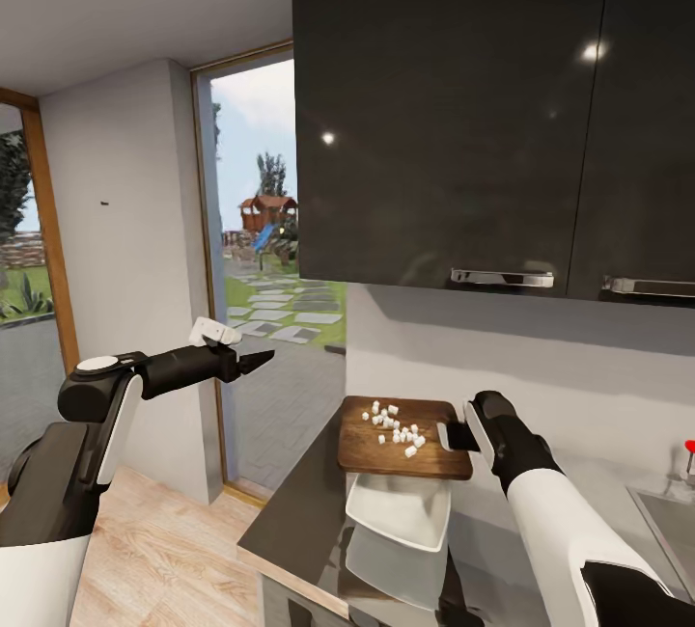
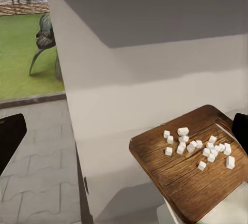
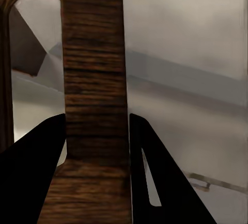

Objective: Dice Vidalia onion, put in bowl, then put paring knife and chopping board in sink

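The bowl (image 1: 401, 511), white and squarish with rounded corners, is seen resting on the glossy grey countertop (image 1: 299, 511) near the counter's left end, its reflection visible in the surface just nearer. Directly above and slightly beyond it, the chopping board (image 1: 386, 453) is held lifted over the bowl's far rim. The board is dark brown wood with marked grain; small white cubes of diced onion (image 1: 394, 428) are scattered across its top. The right gripper (image 1: 461, 436) is closed on the board's right short edge, at the slot handle; in the right wrist view the two dark fingers (image 3: 36, 172) are seen pressed against either side of the wooden bar (image 3: 95, 79) beside the slot. The left gripper (image 1: 253, 360) is held well left of the board, over the floor, touching nothing; it is wide open. At the far right, a corner of the sink (image 1: 671, 521) is seen.
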Controlling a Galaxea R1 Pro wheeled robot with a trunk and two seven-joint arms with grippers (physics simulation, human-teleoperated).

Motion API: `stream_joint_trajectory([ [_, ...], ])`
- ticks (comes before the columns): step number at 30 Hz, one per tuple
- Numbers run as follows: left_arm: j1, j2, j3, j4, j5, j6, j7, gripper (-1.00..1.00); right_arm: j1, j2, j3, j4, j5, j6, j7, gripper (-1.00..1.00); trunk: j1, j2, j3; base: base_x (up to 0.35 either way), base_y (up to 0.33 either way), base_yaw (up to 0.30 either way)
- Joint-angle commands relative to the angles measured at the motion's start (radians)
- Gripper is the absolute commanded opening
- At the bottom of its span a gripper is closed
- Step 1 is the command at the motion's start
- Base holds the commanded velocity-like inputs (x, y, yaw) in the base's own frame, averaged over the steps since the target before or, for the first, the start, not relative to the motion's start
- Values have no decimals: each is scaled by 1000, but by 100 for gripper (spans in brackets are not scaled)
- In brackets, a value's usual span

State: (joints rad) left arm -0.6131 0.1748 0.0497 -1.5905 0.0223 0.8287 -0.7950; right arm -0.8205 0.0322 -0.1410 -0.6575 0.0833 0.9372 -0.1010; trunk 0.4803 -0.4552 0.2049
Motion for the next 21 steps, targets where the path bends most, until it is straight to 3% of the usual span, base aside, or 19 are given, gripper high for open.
stream_joint_trajectory([
  [1, 0, 0, 1, 0, 2, 7, -3, 100, 0, 2, -5, -1, 7, -5, 3, -100, 0, -1, -1, 0, 0, 0],
  [5, 0, 0, 1, 0, 3, 7, -3, 100, 0, 2, -6, -1, 6, -15, 3, -100, 0, -1, -1, 0, 0, 0],
  [9, 0, 0, 1, 0, 2, 7, -3, 100, 0, 2, -6, -1, 7, -74, 3, -100, 0, -1, -1, 0, 0, 0],
  [21, 0, 0, 1, 0, 3, 7, -3, 100, 0, 2, -6, 0, 7, -86, 3, -100, 0, -1, -1, -60, 0, 0],
])
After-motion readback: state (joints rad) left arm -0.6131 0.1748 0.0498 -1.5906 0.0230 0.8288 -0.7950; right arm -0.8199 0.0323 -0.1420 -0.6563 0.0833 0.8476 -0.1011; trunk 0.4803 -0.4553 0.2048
